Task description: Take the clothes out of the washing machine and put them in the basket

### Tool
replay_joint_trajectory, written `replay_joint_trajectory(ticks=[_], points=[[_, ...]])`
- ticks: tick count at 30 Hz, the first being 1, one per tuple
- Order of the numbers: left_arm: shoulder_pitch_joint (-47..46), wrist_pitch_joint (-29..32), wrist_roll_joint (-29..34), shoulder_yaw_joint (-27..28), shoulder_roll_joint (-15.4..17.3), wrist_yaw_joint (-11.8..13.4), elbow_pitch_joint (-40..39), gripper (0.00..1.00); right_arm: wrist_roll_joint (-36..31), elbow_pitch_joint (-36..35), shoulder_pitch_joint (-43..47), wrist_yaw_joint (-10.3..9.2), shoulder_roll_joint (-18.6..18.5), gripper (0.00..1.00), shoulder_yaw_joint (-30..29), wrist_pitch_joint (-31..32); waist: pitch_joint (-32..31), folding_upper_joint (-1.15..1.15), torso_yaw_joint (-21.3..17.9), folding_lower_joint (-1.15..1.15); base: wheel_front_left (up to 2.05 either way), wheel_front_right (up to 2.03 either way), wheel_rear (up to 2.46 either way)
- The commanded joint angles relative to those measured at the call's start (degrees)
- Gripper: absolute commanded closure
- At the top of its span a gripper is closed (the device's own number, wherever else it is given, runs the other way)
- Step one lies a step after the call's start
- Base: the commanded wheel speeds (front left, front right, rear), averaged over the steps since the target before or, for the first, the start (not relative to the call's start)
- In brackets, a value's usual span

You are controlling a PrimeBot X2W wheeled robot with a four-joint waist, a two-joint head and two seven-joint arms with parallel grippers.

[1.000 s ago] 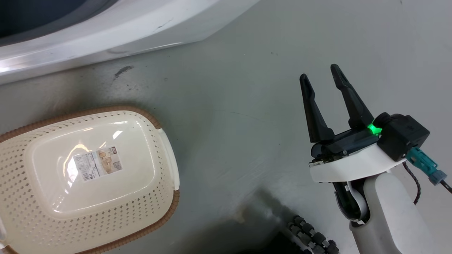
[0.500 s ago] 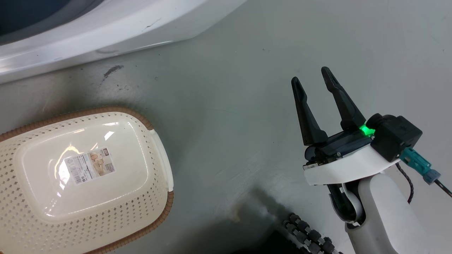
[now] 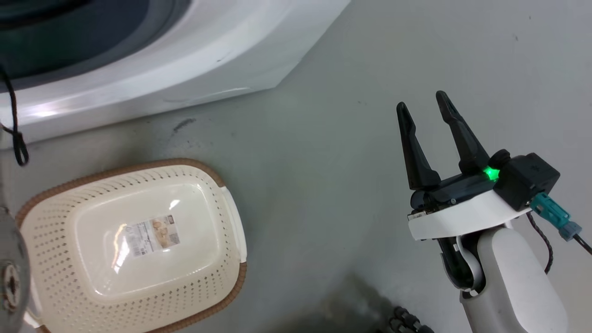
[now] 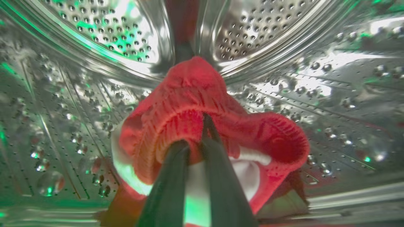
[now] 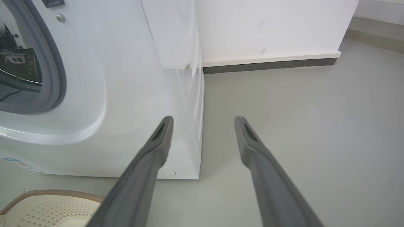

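Inside the washing machine's shiny perforated drum [image 4: 315, 78], my left gripper [image 4: 194, 135] is shut on the ribbed edge of a red garment [image 4: 189, 91] with a white panel; this piece of the clothes bunches around the fingers. The washing machine [image 3: 208, 55] crosses the top left of the head view, and its white front [image 5: 126, 78] shows in the right wrist view. The cream basket [image 3: 152, 163] stands on the floor below it with nothing inside, a label on its bottom. My right gripper [image 3: 422, 101] hangs open over bare floor to the right, its fingers [image 5: 157, 148] spread wide.
Grey floor lies between the basket and my right arm. A white wall with a dark baseboard [image 5: 268, 64] runs behind the washer. A grey part of my left arm [image 3: 9, 277] and a dark cable [image 3: 14, 129] sit at the left edge. The basket corner [image 5: 47, 205] peeks in low.
The head camera has shifted, so washer and basket sit lower and further right in the picture. My right gripper stays open in about the same place.
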Motion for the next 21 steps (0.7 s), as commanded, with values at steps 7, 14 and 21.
replay_joint_trajectory(ticks=[7,14,21], points=[[7.40,-9.49,-2.57,0.45,-3.48,-1.30,3.22,1.00,-2.00,1.88,3.03,-0.04,0.01,0.00,-1.91,-0.22,-9.01,0.00,4.21,0.00,0.00,0.00,0.00],[13.03,-15.59,-4.80,0.73,-6.72,-2.87,7.31,1.00,-3.47,3.16,5.46,-0.04,0.01,0.00,-3.38,-0.22,-15.45,0.00,6.81,0.00,0.00,0.00,0.00],[19.39,-17.72,-6.35,1.03,-9.20,-4.14,7.28,1.00,-4.76,4.23,8.48,-0.04,0.01,0.00,-4.46,-0.22,-21.89,0.00,8.83,0.00,0.00,0.00,0.00]])
